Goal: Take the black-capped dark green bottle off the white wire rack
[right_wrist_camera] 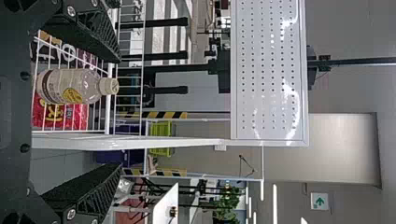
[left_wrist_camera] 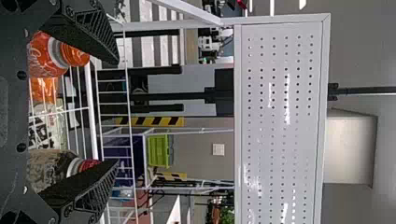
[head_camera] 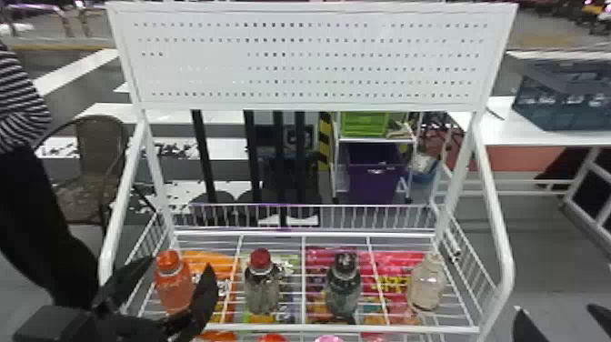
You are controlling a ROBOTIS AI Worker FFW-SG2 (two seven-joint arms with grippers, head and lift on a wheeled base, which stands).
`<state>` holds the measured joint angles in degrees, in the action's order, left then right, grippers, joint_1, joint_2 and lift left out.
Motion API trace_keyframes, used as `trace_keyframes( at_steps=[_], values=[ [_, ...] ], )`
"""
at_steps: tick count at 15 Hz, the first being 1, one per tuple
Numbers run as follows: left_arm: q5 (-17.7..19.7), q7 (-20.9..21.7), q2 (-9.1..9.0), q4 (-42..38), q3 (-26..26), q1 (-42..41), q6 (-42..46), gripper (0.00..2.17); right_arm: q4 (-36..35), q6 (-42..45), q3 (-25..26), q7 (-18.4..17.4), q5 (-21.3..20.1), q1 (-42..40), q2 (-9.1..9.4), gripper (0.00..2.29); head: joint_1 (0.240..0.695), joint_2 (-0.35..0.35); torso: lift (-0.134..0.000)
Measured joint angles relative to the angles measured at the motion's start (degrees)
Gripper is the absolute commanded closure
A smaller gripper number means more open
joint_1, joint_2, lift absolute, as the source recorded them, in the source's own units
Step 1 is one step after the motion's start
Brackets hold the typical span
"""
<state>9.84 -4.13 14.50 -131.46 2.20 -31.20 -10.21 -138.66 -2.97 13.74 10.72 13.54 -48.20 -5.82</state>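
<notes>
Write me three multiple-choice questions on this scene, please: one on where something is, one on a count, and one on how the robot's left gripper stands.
1. Where in its row on the white wire rack is the black-capped dark green bottle?
A) leftmost
B) rightmost
C) between the red-capped bottle and the pale-capped bottle

2. How many bottles stand in that row?
A) two
B) four
C) six

3. How is the left gripper?
A) open
B) shut on the red-capped bottle
C) shut on nothing

Right letters:
1: C, as the head view shows those neighbours on either side.
2: B, since an orange bottle on the left makes four with those three.
3: A, because the left wrist view shows its fingers wide apart.
</notes>
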Motion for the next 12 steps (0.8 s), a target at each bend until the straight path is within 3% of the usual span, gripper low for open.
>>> trace_keyframes(
  at_steps=[6,12],
  values=[
    [0.0,0.0,-0.01,0.2,0.0,0.2,0.0,0.15,1.6,0.4,-0.5,0.0,-0.4,0.2,0.19,0.12,0.499,0.0,0.0],
    [0.0,-0.1,-0.07,-0.1,0.1,0.3,-0.1,0.15,20.0,13.4,-11.8,-0.4,-7.1,5.7,0.44,0.13,0.499,0.0,0.0]
  ],
)
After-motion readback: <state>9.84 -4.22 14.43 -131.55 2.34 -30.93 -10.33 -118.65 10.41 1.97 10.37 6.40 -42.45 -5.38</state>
